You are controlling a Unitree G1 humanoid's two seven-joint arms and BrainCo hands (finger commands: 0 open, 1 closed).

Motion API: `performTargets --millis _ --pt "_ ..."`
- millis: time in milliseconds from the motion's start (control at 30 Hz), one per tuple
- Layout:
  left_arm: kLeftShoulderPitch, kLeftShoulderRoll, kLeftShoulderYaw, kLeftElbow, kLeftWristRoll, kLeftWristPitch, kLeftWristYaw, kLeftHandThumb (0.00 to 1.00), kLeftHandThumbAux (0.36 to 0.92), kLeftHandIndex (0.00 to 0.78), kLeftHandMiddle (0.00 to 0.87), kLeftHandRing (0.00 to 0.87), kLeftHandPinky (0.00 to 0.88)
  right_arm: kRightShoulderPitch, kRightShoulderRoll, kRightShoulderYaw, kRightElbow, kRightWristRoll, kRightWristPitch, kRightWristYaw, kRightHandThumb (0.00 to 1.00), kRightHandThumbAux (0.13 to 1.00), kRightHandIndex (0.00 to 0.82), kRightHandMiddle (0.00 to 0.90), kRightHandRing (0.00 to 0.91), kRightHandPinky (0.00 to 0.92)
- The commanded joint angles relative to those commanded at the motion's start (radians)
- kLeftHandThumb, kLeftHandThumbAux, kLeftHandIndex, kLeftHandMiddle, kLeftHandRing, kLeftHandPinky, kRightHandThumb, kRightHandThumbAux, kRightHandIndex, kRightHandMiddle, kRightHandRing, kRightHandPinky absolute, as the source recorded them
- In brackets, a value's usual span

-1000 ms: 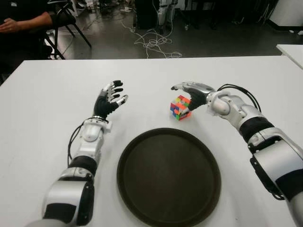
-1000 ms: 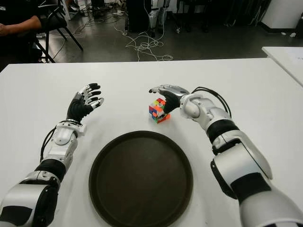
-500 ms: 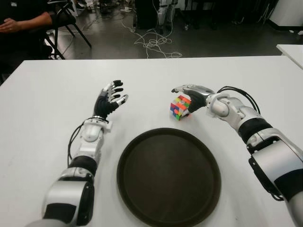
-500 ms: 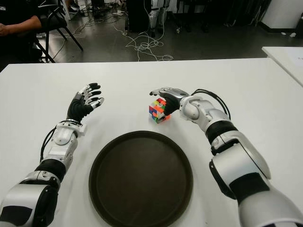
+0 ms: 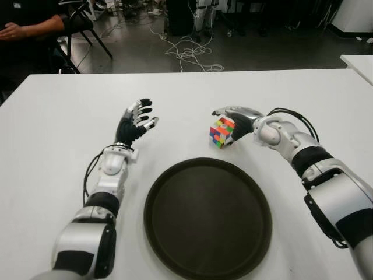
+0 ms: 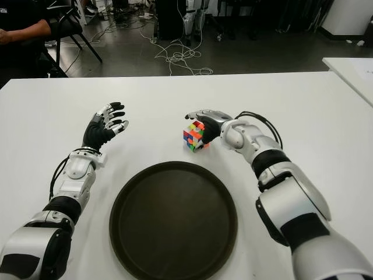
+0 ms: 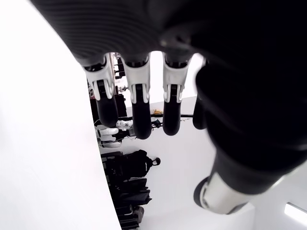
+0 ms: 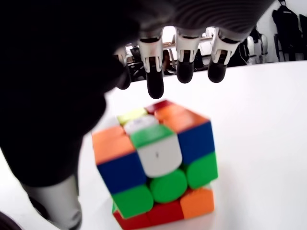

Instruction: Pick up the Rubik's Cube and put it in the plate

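Observation:
The Rubik's Cube [image 5: 221, 132] stands on the white table [image 5: 52, 128], just beyond the far rim of the round dark brown plate [image 5: 207, 219]. My right hand [image 5: 229, 121] reaches in from the right and arches over the cube. In the right wrist view its fingers [image 8: 184, 72] stretch out above the cube [image 8: 156, 165] with a gap beneath them, and the thumb hangs beside it, so the hand is open. Left of the plate, my left hand [image 5: 137, 121] is held up with fingers [image 7: 139, 112] spread and nothing in it.
A person [image 5: 26, 26] sits on a chair beyond the table's far left corner. Cables [image 5: 189, 55] lie on the floor behind the table. The corner of another white table [image 5: 358, 61] shows at the right edge.
My right hand has settled slightly lower and closer over the cube. The cube, plate and left hand have stayed in place.

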Motion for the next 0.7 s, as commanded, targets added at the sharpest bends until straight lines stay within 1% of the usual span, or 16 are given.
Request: performTargets --millis 167,367,467,700 --pt "0.000 0.000 0.000 0.002 0.000 0.005 0.002 0.039 0.815 0.205 0.202 0.180 0.173 0.002 0.002 -0.001 0.004 0.000 0.004 -0.002 0.000 0.745 0.000 0.000 0.000 0.000" --pt "0.001 0.003 -0.001 0.005 0.002 0.004 0.000 0.032 0.817 0.197 0.189 0.171 0.169 0.007 0.006 -0.001 0.009 0.000 0.013 -0.008 0.000 0.734 0.000 0.000 0.000 0.000" --pt "0.001 0.003 0.000 0.005 0.001 0.003 -0.001 0.036 0.818 0.196 0.193 0.172 0.169 0.010 0.009 0.000 0.014 0.000 0.018 -0.015 0.000 0.743 0.000 0.000 0.000 0.000" --pt "-0.001 0.002 0.007 0.008 -0.013 0.011 -0.026 0.036 0.815 0.188 0.193 0.169 0.162 0.013 0.017 0.003 0.031 -0.004 0.034 -0.034 0.000 0.732 0.000 0.000 0.000 0.000"
